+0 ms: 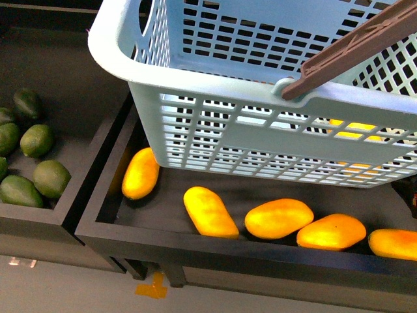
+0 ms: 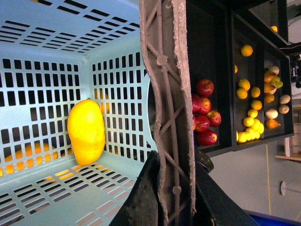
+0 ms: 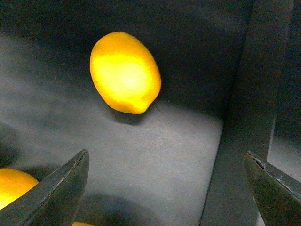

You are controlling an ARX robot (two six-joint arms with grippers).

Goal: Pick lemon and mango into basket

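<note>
front: teal basket hangs over a dark tray of loose mangoes; no claw seen.
left wrist: left claw pinches the handle; one mango lies inside the basket.
right wrist: right claw spread wide, mango ahead, not touching, nr the tray wall.
risk: oval mango rolls if nudged, or a finger hits that wall.
no readable writing.
</note>
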